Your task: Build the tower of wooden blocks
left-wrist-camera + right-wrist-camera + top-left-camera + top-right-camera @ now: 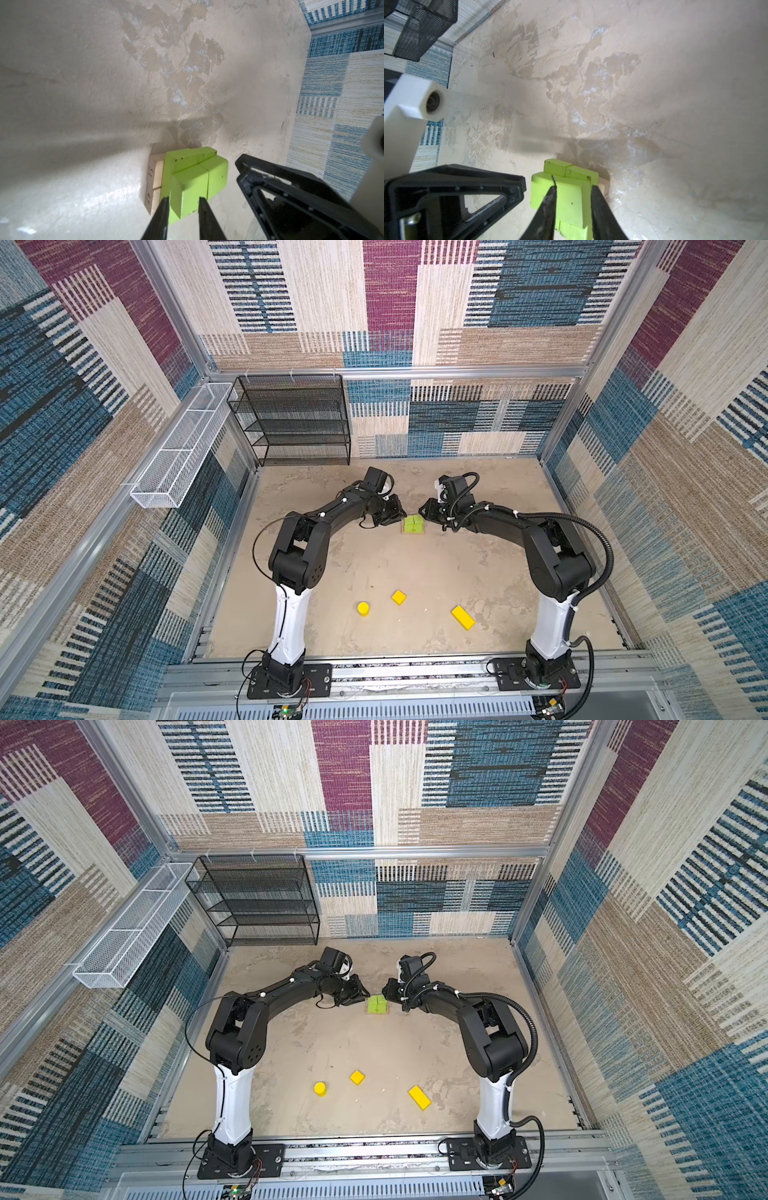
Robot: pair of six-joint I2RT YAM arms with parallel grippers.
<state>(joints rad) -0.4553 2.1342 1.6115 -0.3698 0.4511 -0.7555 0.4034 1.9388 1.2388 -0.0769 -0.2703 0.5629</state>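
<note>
Cylinder (363, 608), cube (399, 597), bar (463, 617) before tower (413, 526).

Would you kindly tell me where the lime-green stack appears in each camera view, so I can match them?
In a top view: lime-green stack just below picture centre.
In a top view: likewise just below centre.
Left wrist: the stack sits between the fingers of the left gripper.
Right wrist: it sits between the fingers of the right gripper.
Shared landmark: tan planks peeking out underneath.

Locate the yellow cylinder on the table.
In both top views the yellow cylinder stands upright near the front of the table, left of centre. It is just left of the yellow cube and well apart from the lime-green stack further back.
</note>
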